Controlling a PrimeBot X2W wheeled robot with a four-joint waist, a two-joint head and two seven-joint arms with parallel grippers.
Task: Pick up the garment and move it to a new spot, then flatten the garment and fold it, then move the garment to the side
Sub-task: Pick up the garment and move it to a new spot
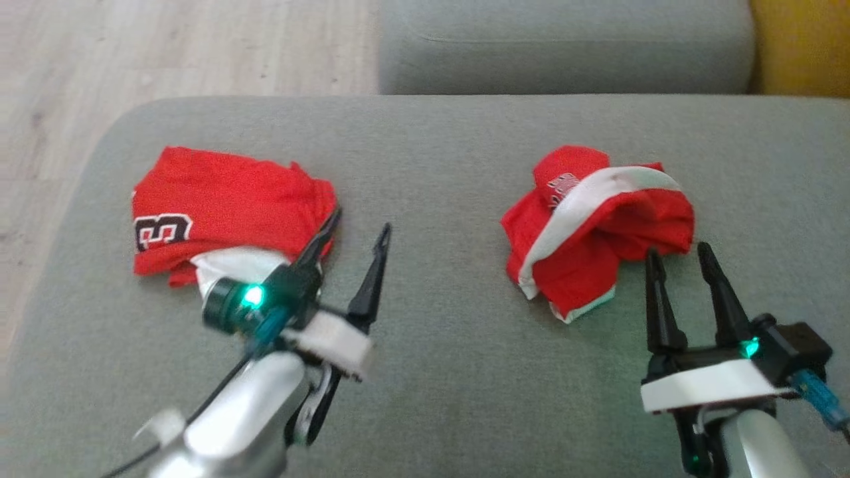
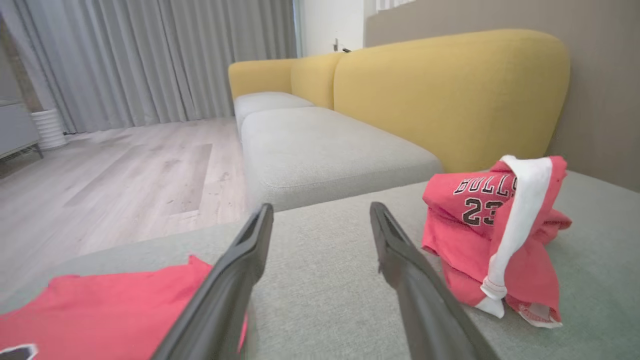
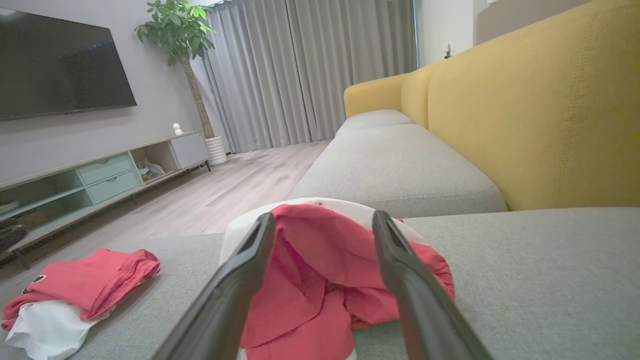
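Observation:
Two red garments lie on the grey sofa seat (image 1: 451, 172). The crumpled garment (image 1: 591, 226) with a white band sits at the right; it also appears in the left wrist view (image 2: 495, 235) and right wrist view (image 3: 320, 280). A folded red garment (image 1: 219, 212) with a black-and-white number lies at the left, seen too as a red corner (image 2: 100, 310) and a small pile (image 3: 80, 285). My right gripper (image 1: 677, 255) stands open just short of the crumpled garment's near edge. My left gripper (image 1: 362, 219) is open beside the folded garment's right edge, holding nothing.
A second grey seat cushion (image 1: 564, 46) lies beyond, with a yellow backrest (image 2: 450, 95) along the right. Wooden floor (image 1: 166, 46) runs past the sofa's left edge. A TV cabinet (image 3: 100, 175), a plant (image 3: 180, 30) and curtains (image 3: 300, 70) stand far off.

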